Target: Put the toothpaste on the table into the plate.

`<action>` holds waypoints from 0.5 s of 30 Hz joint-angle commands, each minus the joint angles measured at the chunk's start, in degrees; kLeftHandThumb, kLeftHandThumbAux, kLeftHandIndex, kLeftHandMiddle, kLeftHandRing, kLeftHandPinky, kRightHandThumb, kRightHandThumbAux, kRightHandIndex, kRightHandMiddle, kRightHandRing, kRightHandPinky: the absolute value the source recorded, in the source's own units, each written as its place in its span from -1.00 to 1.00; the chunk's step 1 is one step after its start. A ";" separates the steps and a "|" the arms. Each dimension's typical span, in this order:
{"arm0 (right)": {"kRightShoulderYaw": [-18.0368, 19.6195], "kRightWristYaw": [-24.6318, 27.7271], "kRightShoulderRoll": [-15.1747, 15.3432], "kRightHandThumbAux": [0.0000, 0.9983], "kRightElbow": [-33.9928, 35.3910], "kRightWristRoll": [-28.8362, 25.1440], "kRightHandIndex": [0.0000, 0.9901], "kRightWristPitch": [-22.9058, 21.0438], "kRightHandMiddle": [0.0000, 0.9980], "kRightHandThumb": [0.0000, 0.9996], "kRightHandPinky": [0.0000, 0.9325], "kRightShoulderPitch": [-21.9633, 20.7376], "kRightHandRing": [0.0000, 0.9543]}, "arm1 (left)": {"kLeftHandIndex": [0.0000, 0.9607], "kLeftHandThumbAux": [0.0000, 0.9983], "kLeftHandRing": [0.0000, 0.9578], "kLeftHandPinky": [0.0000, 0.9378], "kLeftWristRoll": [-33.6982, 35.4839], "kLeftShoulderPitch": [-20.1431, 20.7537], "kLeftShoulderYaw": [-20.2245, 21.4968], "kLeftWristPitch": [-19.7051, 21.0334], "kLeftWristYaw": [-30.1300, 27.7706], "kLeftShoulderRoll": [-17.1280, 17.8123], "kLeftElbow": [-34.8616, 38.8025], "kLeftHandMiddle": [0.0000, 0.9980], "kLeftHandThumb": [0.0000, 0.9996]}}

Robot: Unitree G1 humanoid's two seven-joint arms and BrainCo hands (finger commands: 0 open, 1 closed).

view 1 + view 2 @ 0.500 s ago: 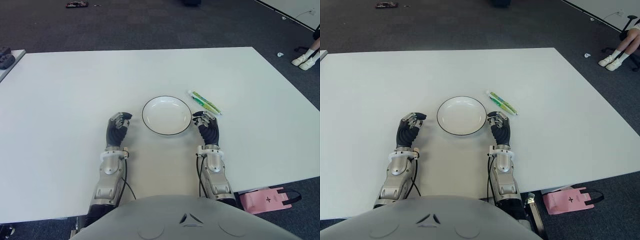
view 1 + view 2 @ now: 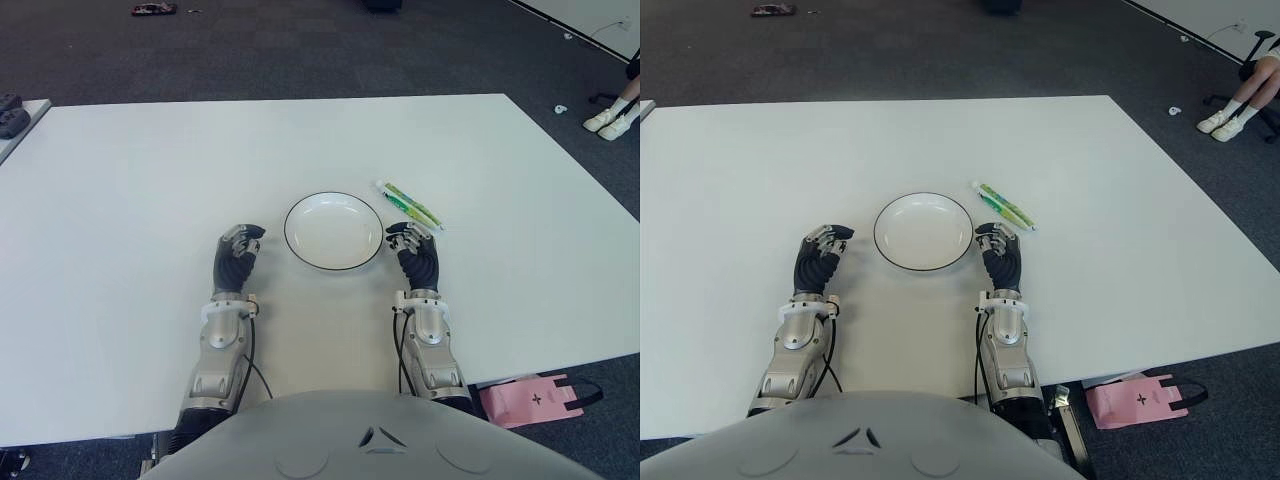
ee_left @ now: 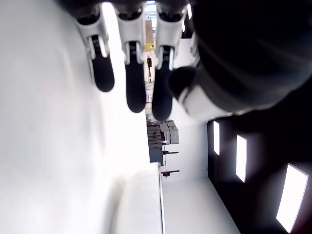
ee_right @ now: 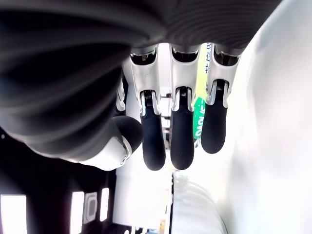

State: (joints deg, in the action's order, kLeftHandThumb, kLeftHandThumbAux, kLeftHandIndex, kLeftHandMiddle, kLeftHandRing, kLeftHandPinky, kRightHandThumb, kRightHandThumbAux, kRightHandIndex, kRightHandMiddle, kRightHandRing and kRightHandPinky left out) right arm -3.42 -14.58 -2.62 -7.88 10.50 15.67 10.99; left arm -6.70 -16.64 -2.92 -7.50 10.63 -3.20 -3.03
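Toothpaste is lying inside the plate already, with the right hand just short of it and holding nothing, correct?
Not quite. The toothpaste lies on the table, just right of the plate, which the left eye view shows. The right hand is indeed just short of it, holding nothing.

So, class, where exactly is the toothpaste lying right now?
The toothpaste lies on the white table, right of the plate, just beyond the right robot hand.

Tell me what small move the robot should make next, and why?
Probably the right hand should reach a little forward and to its right, over the toothpaste. The tube lies on the table, just right of the plate and just beyond that hand's fingertips. The plate holds nothing. Both hands hold nothing, and the left hand is across the plate.
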 commanded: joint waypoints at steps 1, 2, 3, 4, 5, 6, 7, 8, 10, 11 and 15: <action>0.66 -2.13 0.97 0.47 -1.53 2.44 -0.16 2.57 -0.07 0.42 -0.07 0.18 -0.05 | -0.13 0.45 -0.30 -0.50 -0.01 -0.23 -0.21 1.75 -0.51 -0.22 -1.23 -0.20 0.42; 0.71 -2.41 1.22 0.47 -1.12 2.87 -0.16 2.90 -0.07 0.42 -0.11 0.27 -0.06 | -0.13 0.45 -0.30 -0.49 -0.04 -0.23 -0.23 1.74 -0.50 -0.22 -1.24 -0.20 0.42; 0.74 -2.59 1.36 0.47 -0.89 3.14 -0.16 3.10 -0.07 0.42 -0.13 0.33 -0.07 | -0.13 0.45 -0.30 -0.49 -0.06 -0.23 -0.25 1.74 -0.49 -0.21 -1.25 -0.20 0.42; 0.78 -3.01 1.60 0.47 -0.52 3.64 -0.16 3.88 -0.07 0.42 -0.15 0.57 -0.07 | -0.13 0.45 -0.30 -0.48 -0.12 -0.22 -0.28 1.78 -0.46 -0.22 -1.23 -0.20 0.42; 0.78 -3.31 1.75 0.47 -0.37 3.94 -0.16 4.44 -0.09 0.42 -0.18 0.71 -0.09 | -0.13 0.45 -0.30 -0.47 -0.17 -0.21 -0.31 1.80 -0.43 -0.23 -1.22 -0.20 0.42; 0.77 -4.24 2.01 0.47 -0.81 4.76 -0.16 5.91 -0.09 0.42 -0.19 0.68 -0.10 | -0.13 0.45 -0.30 -0.47 -0.19 -0.17 -0.34 1.72 -0.44 -0.22 -1.24 -0.20 0.42; 0.80 -5.32 2.22 0.46 -1.20 5.66 -0.17 7.22 -0.12 0.42 -0.21 0.61 -0.12 | -0.13 0.45 -0.30 -0.47 -0.16 -0.13 -0.36 1.66 -0.48 -0.21 -1.27 -0.21 0.42; 0.81 -6.08 2.37 0.46 -1.57 6.25 -0.17 8.10 -0.14 0.42 -0.22 0.52 -0.14 | -0.13 0.44 -0.30 -0.46 -0.14 -0.11 -0.38 1.59 -0.50 -0.22 -1.31 -0.21 0.42; 1.06 -7.85 2.85 0.46 -1.51 7.89 -0.17 9.57 -0.19 0.42 -0.23 0.45 -0.18 | -0.13 0.44 -0.30 -0.46 -0.08 -0.06 -0.41 1.72 -0.57 -0.23 -1.31 -0.21 0.42; 1.21 -9.15 3.16 0.46 -1.35 9.32 -0.17 10.04 -0.21 0.42 -0.23 0.37 -0.19 | -0.13 0.44 -0.30 -0.46 -0.09 -0.06 -0.43 1.69 -0.54 -0.25 -1.32 -0.21 0.42; 1.30 -13.47 3.92 0.45 -1.51 14.21 -0.18 10.46 -0.35 0.41 -0.25 -0.04 -0.30 | -0.13 0.44 -0.31 -0.47 -0.30 -0.06 -0.51 1.76 -0.36 -0.28 -1.26 -0.21 0.42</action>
State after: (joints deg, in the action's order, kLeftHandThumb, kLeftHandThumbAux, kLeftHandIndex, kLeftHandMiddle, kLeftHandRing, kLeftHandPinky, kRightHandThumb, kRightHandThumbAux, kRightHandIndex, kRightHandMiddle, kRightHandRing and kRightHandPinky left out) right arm -2.66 -25.52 0.25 -7.96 21.38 25.64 10.56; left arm -6.73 -16.46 -3.18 -7.53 10.63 -3.30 -3.02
